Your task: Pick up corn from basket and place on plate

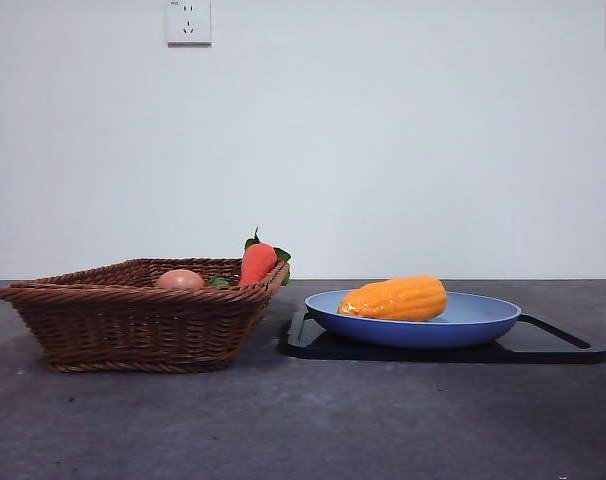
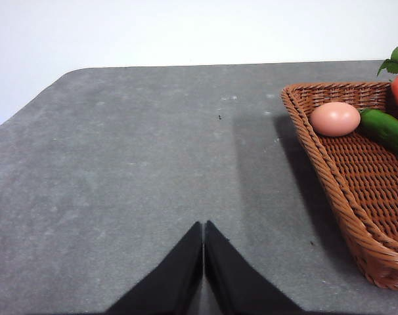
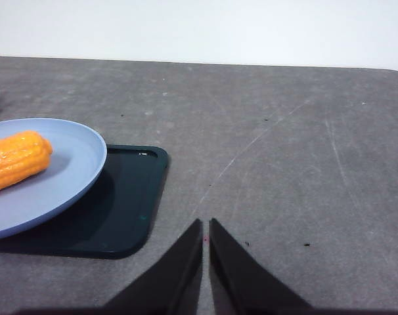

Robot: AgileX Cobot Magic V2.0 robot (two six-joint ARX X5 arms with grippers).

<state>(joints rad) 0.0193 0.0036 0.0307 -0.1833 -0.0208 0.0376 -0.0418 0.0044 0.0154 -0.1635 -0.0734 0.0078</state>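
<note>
The glossy yellow-orange ridged corn cob (image 1: 395, 299) lies on its side in the large round light-blue plate (image 1: 483, 328), which rests on a flat black rectangular tray (image 1: 553, 345) beside the dark-brown woven wicker basket (image 1: 133, 325). The right gripper (image 3: 205, 226) hangs over bare grey table (image 3: 284, 131) well apart from the corn, its two black jaws pressed together with only a thin slit between them and nothing held; the plate's rim and the tray's rounded corner sit off to one side of it. The left gripper (image 2: 203, 228) likewise has its jaws closed tip to tip, empty, over open tabletop beside the basket's braided rim. In the basket remain a small tan egg (image 2: 335, 119), a green cucumber (image 2: 386, 130) and a red-orange carrot with green leaves (image 1: 257, 262), leaning on the wall nearest the plate. A narrow strip of table separates basket and tray; broad free surface lies before both.
</note>
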